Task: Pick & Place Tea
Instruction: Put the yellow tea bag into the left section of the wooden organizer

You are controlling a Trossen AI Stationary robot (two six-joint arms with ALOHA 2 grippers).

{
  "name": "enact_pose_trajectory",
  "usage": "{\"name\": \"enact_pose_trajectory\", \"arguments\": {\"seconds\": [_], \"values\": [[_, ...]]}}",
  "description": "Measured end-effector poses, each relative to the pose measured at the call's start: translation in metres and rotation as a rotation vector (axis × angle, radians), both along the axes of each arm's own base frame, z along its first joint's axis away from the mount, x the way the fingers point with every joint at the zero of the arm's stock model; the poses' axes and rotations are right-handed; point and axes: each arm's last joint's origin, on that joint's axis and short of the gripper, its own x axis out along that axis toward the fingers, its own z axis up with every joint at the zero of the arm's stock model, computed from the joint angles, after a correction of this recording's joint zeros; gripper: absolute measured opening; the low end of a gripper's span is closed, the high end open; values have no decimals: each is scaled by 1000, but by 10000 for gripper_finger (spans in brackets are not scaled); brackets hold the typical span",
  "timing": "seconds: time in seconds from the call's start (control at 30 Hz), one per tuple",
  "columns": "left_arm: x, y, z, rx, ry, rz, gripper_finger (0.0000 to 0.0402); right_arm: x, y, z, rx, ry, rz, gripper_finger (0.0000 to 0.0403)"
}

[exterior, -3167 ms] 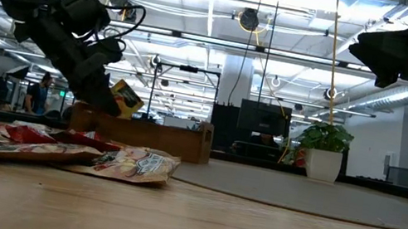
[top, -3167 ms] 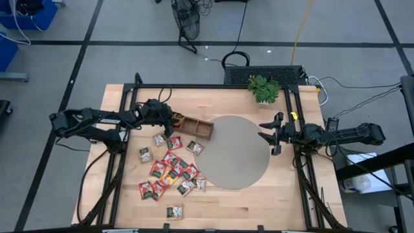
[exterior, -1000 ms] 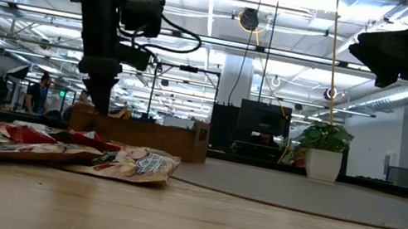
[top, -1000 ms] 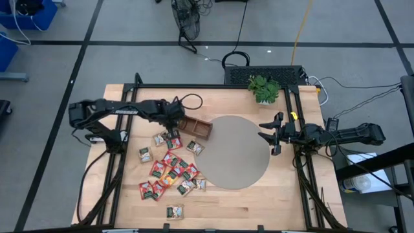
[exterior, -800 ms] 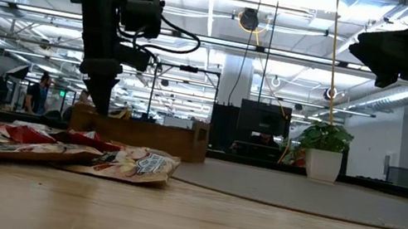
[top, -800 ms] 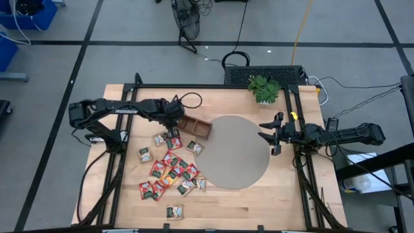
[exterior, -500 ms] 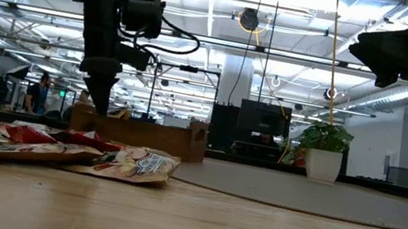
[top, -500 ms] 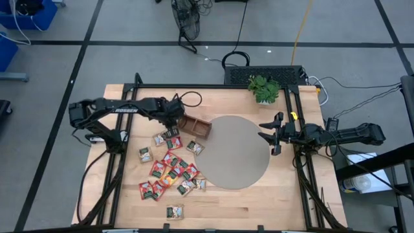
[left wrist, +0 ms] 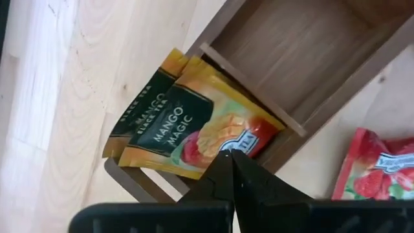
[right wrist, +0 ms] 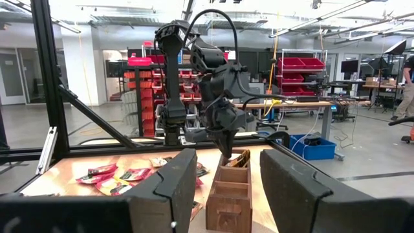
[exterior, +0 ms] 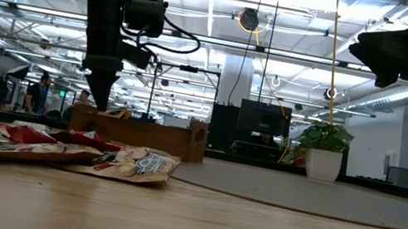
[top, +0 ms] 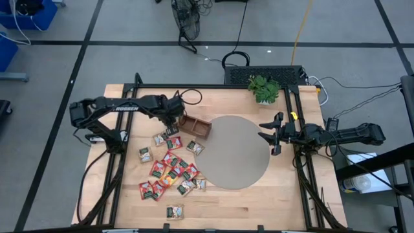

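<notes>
My left gripper (top: 173, 122) is shut and points down over the left end of the brown wooden tray (top: 195, 127). Its tip (exterior: 97, 98) hangs just above the tray's rim. Two yellow tea sachets (left wrist: 187, 126) lie overlapped in that end compartment, leaning on its wall. Several red, yellow and green tea sachets (top: 169, 169) lie flat on the table nearer the front edge. My right gripper (top: 269, 136) waits open at the right, held high (exterior: 401, 48) and pointing toward the tray (right wrist: 229, 188).
A round grey mat (top: 236, 152) covers the table's middle, right of the tray. A small potted plant (top: 264, 88) stands at the far edge. One sachet (top: 173, 211) lies alone near the front edge. A red sachet (left wrist: 375, 168) lies just beside the tray.
</notes>
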Motion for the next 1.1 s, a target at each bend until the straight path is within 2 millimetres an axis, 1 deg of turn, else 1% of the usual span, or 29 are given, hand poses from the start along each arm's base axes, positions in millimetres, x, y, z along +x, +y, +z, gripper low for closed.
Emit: {"name": "enact_pose_trajectory", "arguments": {"seconds": [0.57,0.67,0.83,0.9,0.97,1.1], "values": [[1,0,-1,-8,-6,10,0,0,0,0,0,0,0,155],[3,1,-9,-23,22,23,0,0,0,0,0,0,0,155],[10,3,-30,-74,85,15,0,0,0,0,0,0,0,155],[12,4,-35,-81,101,13,0,0,0,0,0,0,0,155],[12,4,-39,-87,115,13,0,0,0,0,0,0,0,155],[13,5,-40,-80,107,18,1,0,0,0,0,0,0,155]]}}
